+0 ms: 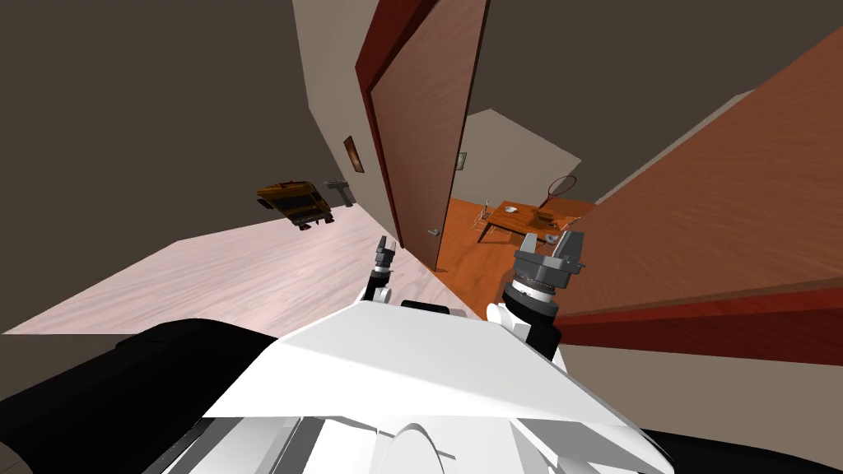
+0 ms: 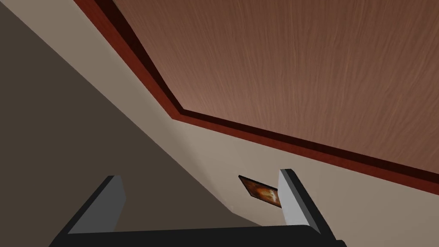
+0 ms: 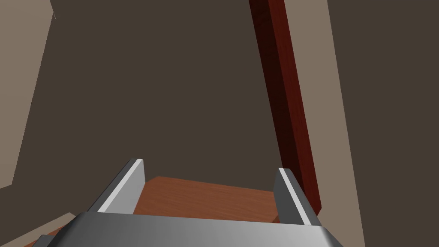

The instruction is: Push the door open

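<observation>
Door: a brown wooden door (image 1: 420,123) stands ajar at twelve o'clock from the robot, hung in a dark red frame (image 1: 399,29), with its free edge turned toward the robot.
Handling: it looks a stiff, flat slab that should swing on its hinges rather than bend. I'd guess it has some weight but is not fragile. The face looks smooth, so thin blades could skid along it.
Where to press: no grip seems needed. Push flat on the face close to the free edge, about level with the small grey handle (image 1: 431,233), since that is farthest from the hinges and should turn it most easily.
Left claw (image 1: 383,251): the blades are spread wide with nothing between them. It sits at eleven o'clock, near the door's edge, and I cannot tell if it touches.
Right claw (image 1: 553,243): also wide and empty, at one o'clock, facing the gap.
Floor: pale boards (image 1: 247,280) on this side, and orange-brown floor (image 1: 469,271) beyond the gap.
Room: a yellow toy vehicle (image 1: 295,203) lies at ten o'clock, with a small picture (image 1: 354,154) on the wall near it. Through the gap are a low table (image 1: 527,218) and a racket (image 1: 562,186). A big brown panel (image 1: 724,206) stands at two o'clock.
</observation>
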### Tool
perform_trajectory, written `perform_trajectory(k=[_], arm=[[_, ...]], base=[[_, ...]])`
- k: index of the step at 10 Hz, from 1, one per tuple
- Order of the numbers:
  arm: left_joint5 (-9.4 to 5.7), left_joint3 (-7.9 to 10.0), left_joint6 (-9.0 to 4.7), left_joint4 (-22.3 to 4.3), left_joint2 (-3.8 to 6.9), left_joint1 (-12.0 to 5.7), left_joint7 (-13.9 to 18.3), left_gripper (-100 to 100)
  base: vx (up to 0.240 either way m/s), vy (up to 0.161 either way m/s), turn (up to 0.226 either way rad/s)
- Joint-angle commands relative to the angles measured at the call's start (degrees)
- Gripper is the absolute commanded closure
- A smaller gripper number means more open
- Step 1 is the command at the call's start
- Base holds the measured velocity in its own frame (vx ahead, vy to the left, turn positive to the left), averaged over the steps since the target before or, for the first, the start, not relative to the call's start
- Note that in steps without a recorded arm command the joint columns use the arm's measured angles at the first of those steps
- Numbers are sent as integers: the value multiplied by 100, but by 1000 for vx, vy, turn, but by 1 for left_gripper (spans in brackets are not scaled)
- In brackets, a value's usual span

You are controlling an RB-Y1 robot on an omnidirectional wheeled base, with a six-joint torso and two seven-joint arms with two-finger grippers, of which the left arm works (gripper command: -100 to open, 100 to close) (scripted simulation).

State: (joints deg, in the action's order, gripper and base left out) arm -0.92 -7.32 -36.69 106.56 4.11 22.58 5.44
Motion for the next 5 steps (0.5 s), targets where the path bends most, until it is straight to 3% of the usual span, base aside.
perform_trajectory(k=[1,5], arm=[[18,-64,-47,-254,39,-45,11,-100],[89,-259,-122,-873,78,-183,-12,-100]], base=[[100,50,-110],[84,54,-115]])
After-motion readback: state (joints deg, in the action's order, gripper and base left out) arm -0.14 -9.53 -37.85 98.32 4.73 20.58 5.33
